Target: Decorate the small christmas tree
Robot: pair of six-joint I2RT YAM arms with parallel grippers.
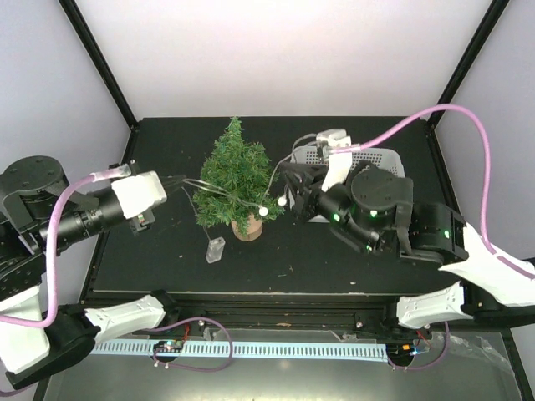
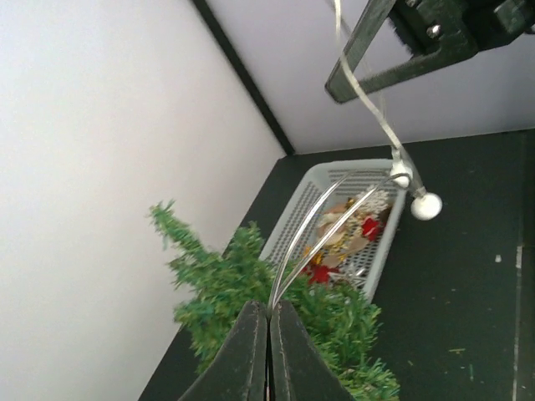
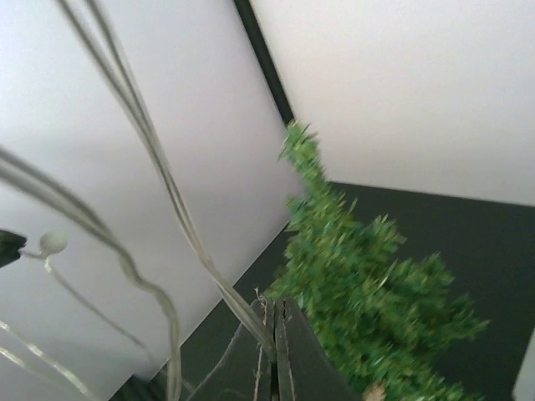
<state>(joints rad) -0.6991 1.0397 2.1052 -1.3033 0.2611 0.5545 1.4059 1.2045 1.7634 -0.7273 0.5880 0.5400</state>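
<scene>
Left hand (image 2: pixel 268 311) and right hand (image 3: pixel 274 311) clamp thin silver white-bulbed wire (image 2: pixel 425 205); likely next: wind it round bristly dark-green small christmas tree (image 1: pixel 234 175).

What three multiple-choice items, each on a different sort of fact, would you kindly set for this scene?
1. Where does the basket stand?
A. Beyond the small christmas tree, to its right
B. At the near edge, left of it
C. Under it

2. What colour are the bulbs on the wire?
A. Red
B. White
C. Blue

3. How is the left tool?
A. Wide open, holding nothing
B. Shut on the wire
C. Shut on a bauble

Answers:
1 A, the top view shows the basket behind and right of the tree.
2 B, the left wrist view shows round white bulbs.
3 B, its fingers meet with the wire running out between them.
</scene>
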